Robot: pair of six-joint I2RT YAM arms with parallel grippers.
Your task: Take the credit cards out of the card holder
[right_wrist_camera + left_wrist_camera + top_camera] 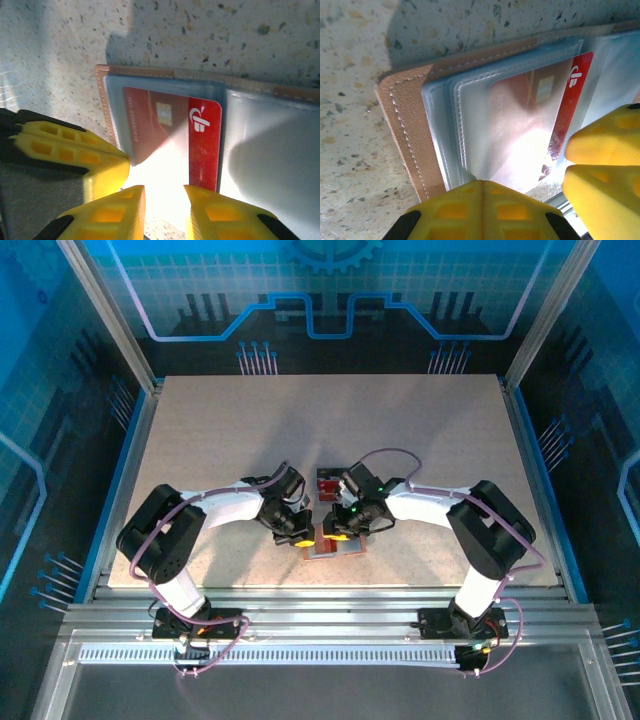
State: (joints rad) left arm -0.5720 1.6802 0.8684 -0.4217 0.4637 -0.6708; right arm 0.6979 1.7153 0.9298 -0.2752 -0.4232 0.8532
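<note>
Left gripper [481, 202] together at card holder [405, 125] edge — right gripper [164, 196] apart at credit card [170, 130] — risk: holder slips, drags along.

The card holder [338, 546] is laid open on the table [200, 440], close to its near edge, with the left gripper [297, 532] at its left side and the right gripper [340, 530] over it. One credit card [170, 132] is tucked in a sleeve of an inner panel. A black and red object is laid on the table just behind the holder.
</note>
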